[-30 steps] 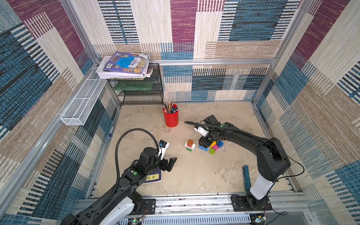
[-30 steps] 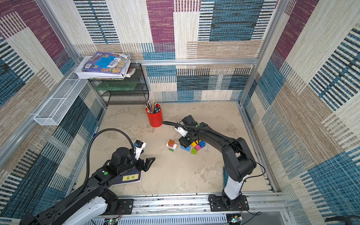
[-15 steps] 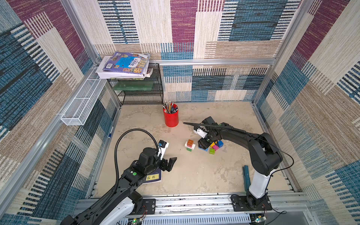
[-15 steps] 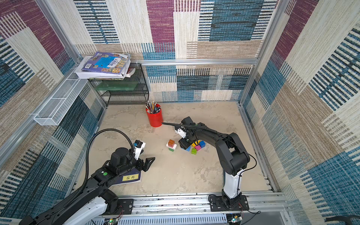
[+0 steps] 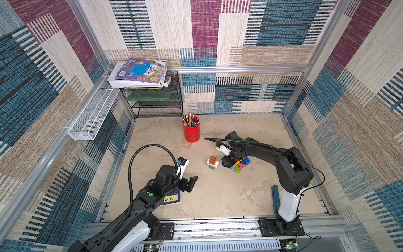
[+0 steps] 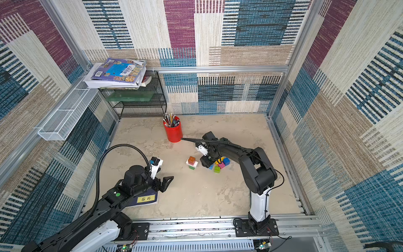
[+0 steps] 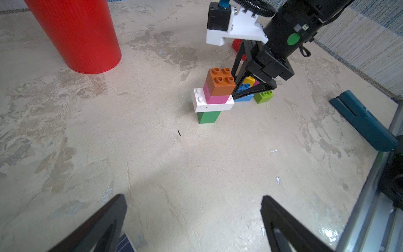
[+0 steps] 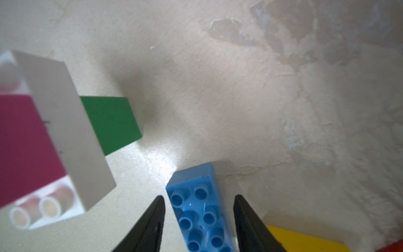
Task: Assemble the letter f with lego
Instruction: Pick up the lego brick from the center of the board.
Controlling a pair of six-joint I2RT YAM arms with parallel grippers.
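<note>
Right arm (image 5: 261, 150) pulled in, right gripper (image 8: 198, 196) straddled blue brick (image 8: 196, 216); grasp unclear.
Left gripper (image 7: 193, 196) hung wide open, apart from stack (image 7: 218, 87).

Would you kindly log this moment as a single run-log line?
left gripper: open, empty | right gripper: open, straddling blue brick | stack: green, white, pink, orange

Yellow label (image 5: 171, 198) on blue booklet (image 5: 177, 192): two Chinese characters, apparently 论语. Shelf-top book (image 5: 139, 71) title unreadable.
</note>
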